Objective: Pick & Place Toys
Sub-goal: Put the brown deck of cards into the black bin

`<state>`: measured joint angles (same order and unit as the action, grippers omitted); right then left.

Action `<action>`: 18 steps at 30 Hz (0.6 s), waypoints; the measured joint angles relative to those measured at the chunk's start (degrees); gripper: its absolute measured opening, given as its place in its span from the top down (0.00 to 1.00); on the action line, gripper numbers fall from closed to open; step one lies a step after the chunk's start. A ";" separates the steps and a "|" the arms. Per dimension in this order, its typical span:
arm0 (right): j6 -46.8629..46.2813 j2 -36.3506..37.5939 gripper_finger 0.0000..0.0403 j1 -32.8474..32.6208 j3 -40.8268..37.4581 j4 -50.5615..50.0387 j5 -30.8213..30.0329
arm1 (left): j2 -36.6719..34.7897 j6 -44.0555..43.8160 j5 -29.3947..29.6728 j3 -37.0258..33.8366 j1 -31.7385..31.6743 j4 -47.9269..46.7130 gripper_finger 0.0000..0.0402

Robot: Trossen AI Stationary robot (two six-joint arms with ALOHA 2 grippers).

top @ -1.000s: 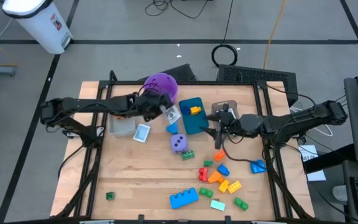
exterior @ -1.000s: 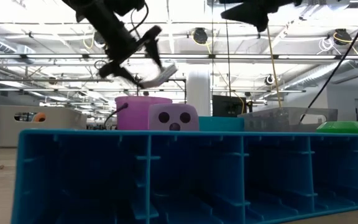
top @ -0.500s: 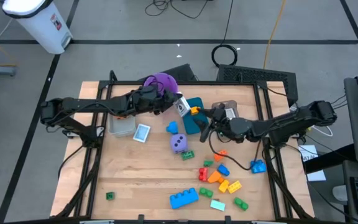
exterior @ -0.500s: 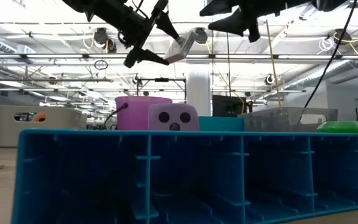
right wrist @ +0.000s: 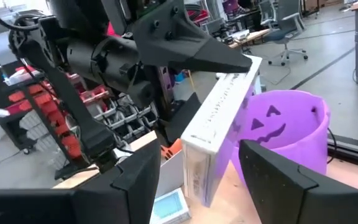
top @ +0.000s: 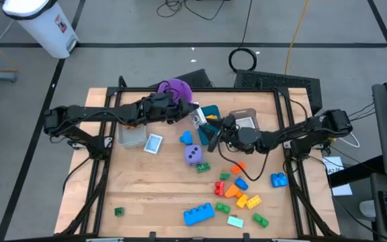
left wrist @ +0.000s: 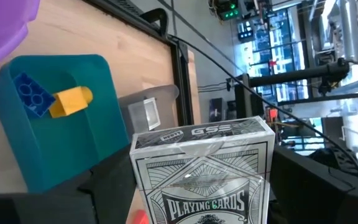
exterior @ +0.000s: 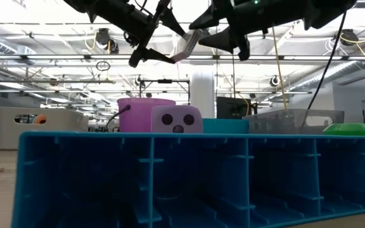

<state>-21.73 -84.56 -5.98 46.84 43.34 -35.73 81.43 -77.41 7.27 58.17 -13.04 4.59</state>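
A card box (top: pixel 197 113) is clamped in the left fingers (top: pixel 191 111) at frame centre, above the teal bin (top: pixel 213 134). The right fingers (top: pixel 213 130) are spread just right of it, the box's long edge lying between them.

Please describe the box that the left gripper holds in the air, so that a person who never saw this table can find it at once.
Start at the teal plastic bin at the back of the wooden table, midway across. Just above it, the left gripper holds up a small white box of playing cards, with the open right gripper closing in. Unlike the bright toys on the table, it is pale, flat-sided and printed "PLAYING CARDS".
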 joint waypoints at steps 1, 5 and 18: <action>-0.26 -0.49 0.48 0.21 0.37 -0.03 -0.02 | 0.00 0.35 -0.25 0.00 -0.01 -0.01 0.21; -0.25 -2.33 0.48 0.83 2.45 -0.15 -0.05 | 0.00 0.93 -1.74 0.00 -0.02 -0.03 0.18; -4.79 -3.28 0.71 1.90 3.73 -2.61 -0.69 | 0.00 4.14 -2.46 -0.02 -0.37 0.14 0.16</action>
<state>-26.51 -87.84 -4.08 50.57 40.73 -36.42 81.43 -73.27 4.82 58.15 -13.41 4.73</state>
